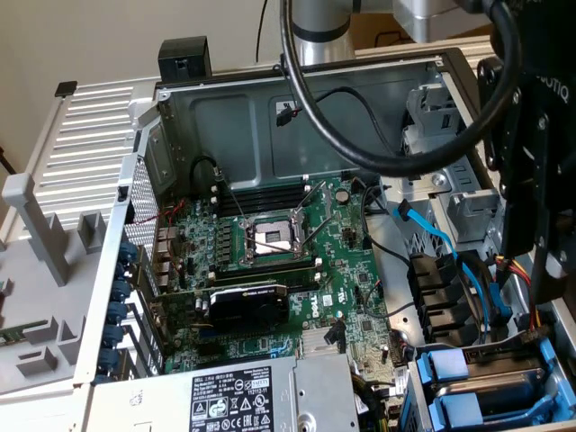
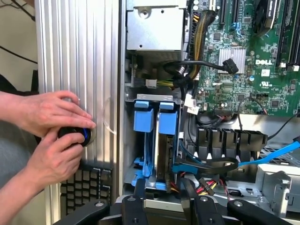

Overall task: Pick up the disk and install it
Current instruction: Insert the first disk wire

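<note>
The disk stands edge-on in the drive bay, grey metal in a bright blue carrier, with its blue tab toward the power supply. In the exterior view the disk lies low in the bay at the exterior view's lower right. My gripper hangs at the bay's open end, its two black fingers apart on either side of the disk's near end. I see no contact with the disk. The gripper stands just above the bay.
A second blue carrier sits beside the disk. Blue and black cables cross near the bay. The motherboard and power supply fill the case. A person's hands rest on a black knob outside the case wall.
</note>
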